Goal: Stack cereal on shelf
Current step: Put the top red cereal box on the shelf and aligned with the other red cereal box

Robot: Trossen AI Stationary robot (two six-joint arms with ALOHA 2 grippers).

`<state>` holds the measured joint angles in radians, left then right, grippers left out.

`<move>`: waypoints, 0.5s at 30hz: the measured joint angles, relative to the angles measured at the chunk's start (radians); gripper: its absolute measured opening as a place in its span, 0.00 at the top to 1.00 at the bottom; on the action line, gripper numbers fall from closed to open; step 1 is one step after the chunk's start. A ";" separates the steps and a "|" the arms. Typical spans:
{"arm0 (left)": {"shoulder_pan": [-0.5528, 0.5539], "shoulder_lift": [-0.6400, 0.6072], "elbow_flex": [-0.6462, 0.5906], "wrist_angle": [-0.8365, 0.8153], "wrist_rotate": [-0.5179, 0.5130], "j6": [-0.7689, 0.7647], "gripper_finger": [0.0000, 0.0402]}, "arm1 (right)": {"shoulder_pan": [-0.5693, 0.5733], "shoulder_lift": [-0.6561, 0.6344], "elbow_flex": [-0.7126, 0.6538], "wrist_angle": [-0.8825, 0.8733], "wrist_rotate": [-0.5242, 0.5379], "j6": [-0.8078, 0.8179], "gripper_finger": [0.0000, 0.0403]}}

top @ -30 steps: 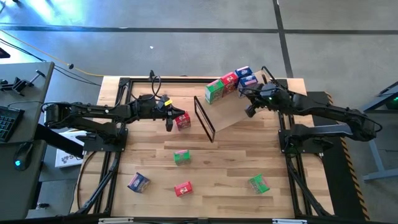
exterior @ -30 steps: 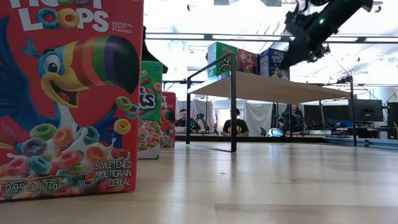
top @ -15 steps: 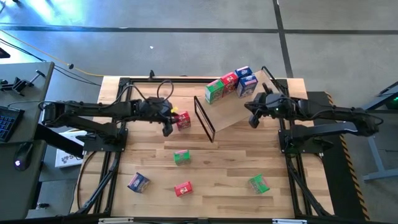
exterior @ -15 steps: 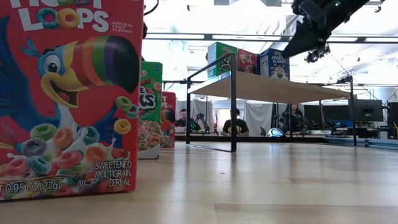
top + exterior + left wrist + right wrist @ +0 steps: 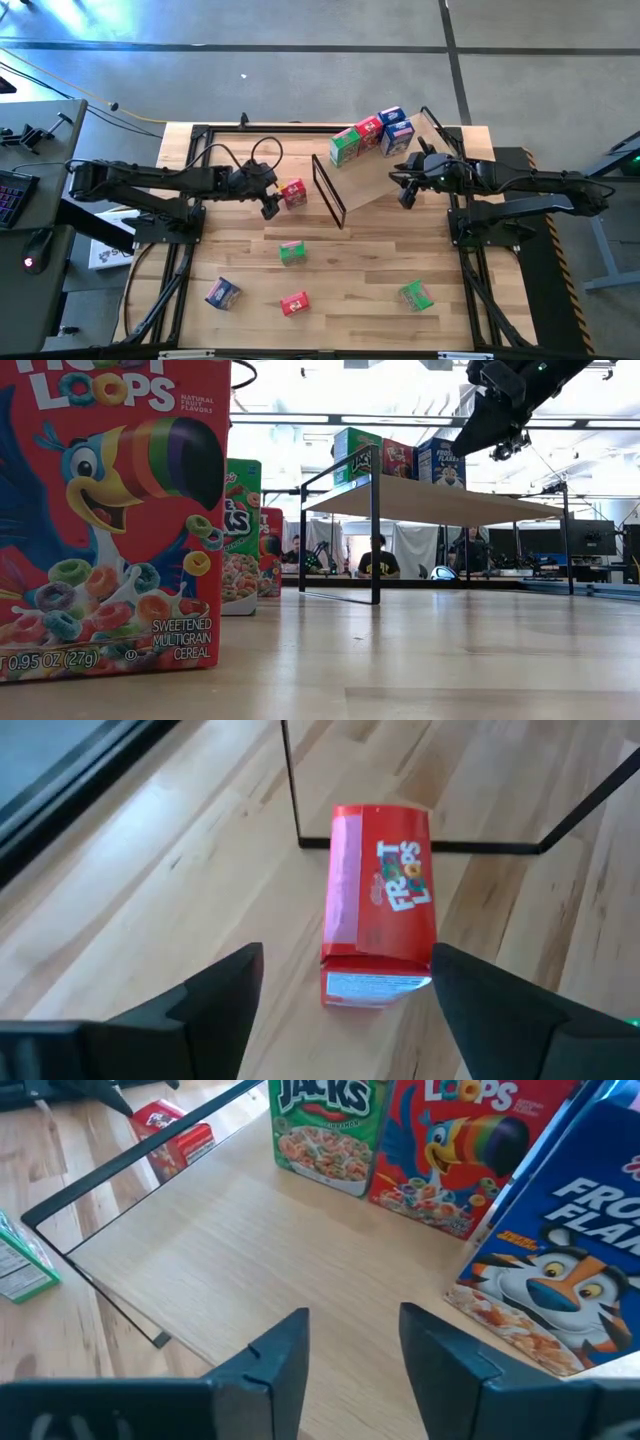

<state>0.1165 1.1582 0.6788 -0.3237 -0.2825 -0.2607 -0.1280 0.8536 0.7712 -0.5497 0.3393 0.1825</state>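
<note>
Left gripper (image 5: 345, 985): fingers spread wide, holding nothing; a red Froot Loops box (image 5: 378, 915) stands upright on the wooden tabletop (image 5: 150, 870) just ahead of the fingertips, apart from both. In the high view the left gripper (image 5: 268, 203) sits just beside this red box (image 5: 293, 193), on the side away from the shelf (image 5: 375, 170); its arm reaches in level and low from the table's left edge.

Right gripper (image 5: 352, 1345): fingers parted, empty, hovering over the bare board of the shelf (image 5: 250, 1240). In the high view the right gripper (image 5: 402, 188) hangs at the shelf's right end, its arm stretched in from the right.

On the shelf, a row of three upright boxes: green Apple Jacks (image 5: 325, 1130) ("JACKS" legible), red Froot Loops (image 5: 465, 1150) ("LOOPS" legible), blue Frosted Flakes (image 5: 560, 1250) with a tiger. A second blue box (image 5: 391, 115) stands behind them.

Off the shelf, on the tabletop: a green box (image 5: 292, 252) near the centre, a blue box (image 5: 222, 292), a red box (image 5: 294, 303) and another green box (image 5: 416, 294) along the near side. The low view fills its left with a Froot Loops front (image 5: 110, 510): "SWEETENED MULTIGRAIN CEREAL", "0.95 OZ (27g)".
</note>
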 joint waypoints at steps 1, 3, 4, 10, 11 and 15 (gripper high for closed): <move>0.000 0.006 0.000 0.003 0.000 0.000 0.30 | 0.000 0.000 0.000 0.000 0.000 0.000 0.64; 0.000 0.020 0.002 0.010 -0.005 0.005 0.29 | 0.000 0.000 0.000 0.000 0.000 0.000 0.64; 0.000 0.028 0.003 0.016 -0.008 0.013 0.29 | 0.000 0.000 0.000 0.000 0.000 0.000 0.64; -0.002 0.054 0.003 0.074 0.015 0.071 0.30 | 0.000 0.000 0.000 0.000 0.000 0.000 0.64; -0.002 0.055 0.003 0.078 0.019 0.077 0.30 | 0.000 0.000 0.000 0.000 0.000 0.000 0.64; -0.002 0.047 0.001 0.079 0.019 0.079 0.30 | 0.000 0.000 0.000 0.000 0.000 0.000 0.64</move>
<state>0.1146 1.2049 0.6796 -0.2443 -0.2639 -0.1813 -0.1280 0.8536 0.7712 -0.5495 0.3389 0.1823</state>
